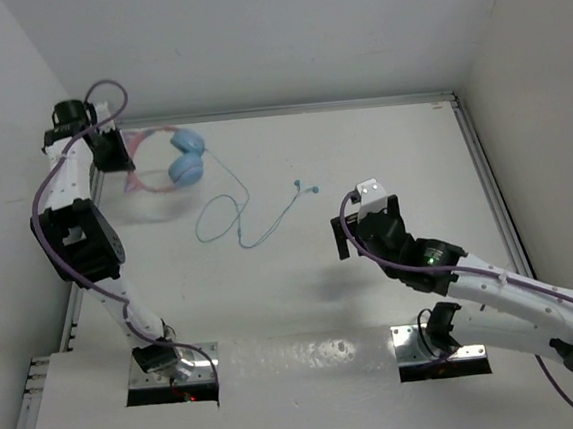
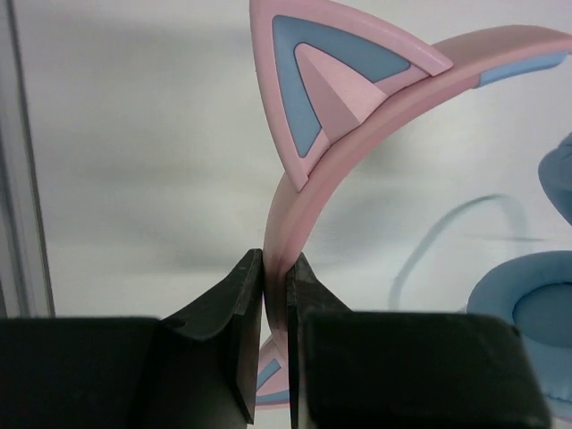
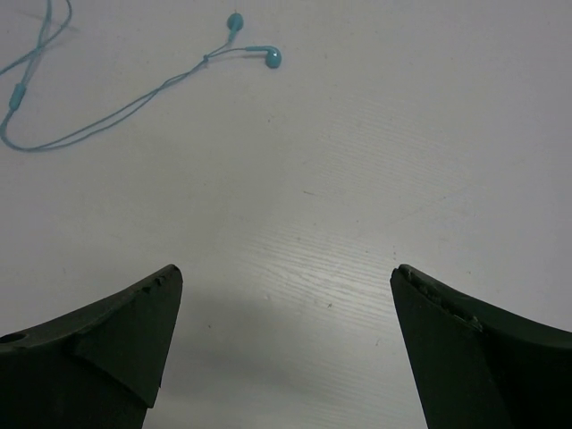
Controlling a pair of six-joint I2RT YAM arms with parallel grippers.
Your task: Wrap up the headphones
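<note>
**Item 1: headphones** [image 1: 176, 159]. Loc: far-left corner of worktop [image 1: 381, 146].
- Pink headband [image 2: 357, 134] w/ cat-ear point [image 2: 331, 80], blue inset.
- Two light blue ear cups [image 1: 188, 141], close together, toward worktop centre from the band.
- Both cups partly seen in left wrist view [image 2: 527, 295], at right of frame.

**Item 2: cable** [image 1: 236, 214]. Thin, pale blue, lying loose on the surface.
- Runs from cups toward worktop middle, w/ one open loop.
- End splits into two small teal bud-shaped tips [image 3: 234, 21], side by side, apart from each other.
- Not wound round anything.

**Item 3: left gripper** [image 1: 110, 150]. Loc: far-left corner, by left edge.
- Claw pinched on the headband [image 2: 275, 268], a finger pressed to each side of the band.
- Grip pt. below the cat-ear point in wrist view.

**Item 4: right gripper** [image 1: 363, 226]. Loc: right of centre, about midway between near and far edges.
- Claw spread wide [image 3: 286, 273], nothing between fingers, only bare surface.
- Well apart from cable; tips lie beyond it toward far-left.
</note>
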